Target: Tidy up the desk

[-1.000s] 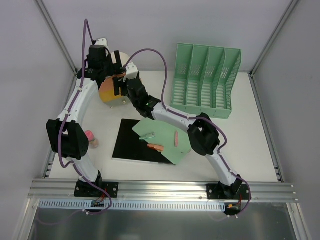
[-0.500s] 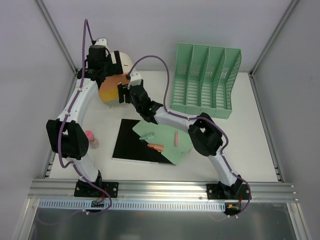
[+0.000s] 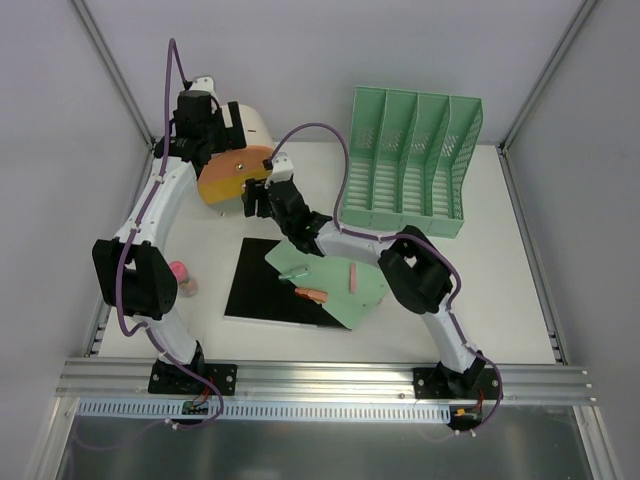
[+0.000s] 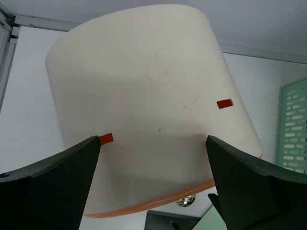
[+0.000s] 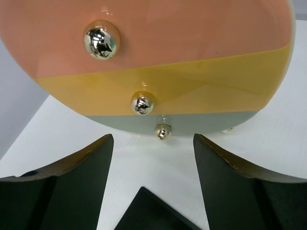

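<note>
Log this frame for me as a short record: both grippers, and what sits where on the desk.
left gripper: jaws spread wide at the cream body of the round drawer box; grip not confirmable
right gripper: open, empty, facing the box's knobbed front
back right: green file holder
centre: green sheet overlapping black sheet; orange pen lies on the green sheet
left side: small pink object beside the left arm
surface: white desk

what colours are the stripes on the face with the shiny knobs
Face: salmon pink, mustard yellow, then grey-blue lowest. Best in the right wrist view.
</note>
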Motion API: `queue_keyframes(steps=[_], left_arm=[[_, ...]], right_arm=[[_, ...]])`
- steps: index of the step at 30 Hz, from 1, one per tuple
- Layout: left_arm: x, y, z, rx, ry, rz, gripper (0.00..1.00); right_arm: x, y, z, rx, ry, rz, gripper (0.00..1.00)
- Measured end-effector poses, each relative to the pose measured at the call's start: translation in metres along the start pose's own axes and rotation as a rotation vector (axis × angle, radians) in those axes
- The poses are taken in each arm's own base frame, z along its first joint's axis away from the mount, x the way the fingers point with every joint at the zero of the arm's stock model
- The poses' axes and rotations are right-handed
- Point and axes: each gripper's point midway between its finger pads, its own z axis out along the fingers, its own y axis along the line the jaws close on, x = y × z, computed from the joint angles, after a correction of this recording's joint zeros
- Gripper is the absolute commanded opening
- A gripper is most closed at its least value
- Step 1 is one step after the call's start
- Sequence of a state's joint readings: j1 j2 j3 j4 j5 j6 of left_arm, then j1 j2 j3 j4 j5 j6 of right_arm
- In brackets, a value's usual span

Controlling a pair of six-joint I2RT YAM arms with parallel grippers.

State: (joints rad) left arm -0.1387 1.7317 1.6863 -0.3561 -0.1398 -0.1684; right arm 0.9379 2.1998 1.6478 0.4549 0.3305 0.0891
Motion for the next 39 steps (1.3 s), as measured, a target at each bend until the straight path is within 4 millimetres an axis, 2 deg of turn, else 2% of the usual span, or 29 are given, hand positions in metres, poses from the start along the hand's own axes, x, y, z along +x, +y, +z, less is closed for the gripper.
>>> queue_keyframes(steps=[10,21,39], left_arm=[[0.000,0.000,0.000,0.000,0.000,0.001,0.94],[0.000,0.000,0.000,0.000,0.000,0.001,0.95],[0.000,0.000,0.000,0.000,0.000,0.001,0.94]], right_arm=[[-0.017,0.004,0.014,-0.036,-0.031,0.104,0.65],[-0.005,0.008,0.022,-0.050,-0.001,0.173,0.58],[0.004,0.013,0.038,-0.056,0.000,0.230,0.56]])
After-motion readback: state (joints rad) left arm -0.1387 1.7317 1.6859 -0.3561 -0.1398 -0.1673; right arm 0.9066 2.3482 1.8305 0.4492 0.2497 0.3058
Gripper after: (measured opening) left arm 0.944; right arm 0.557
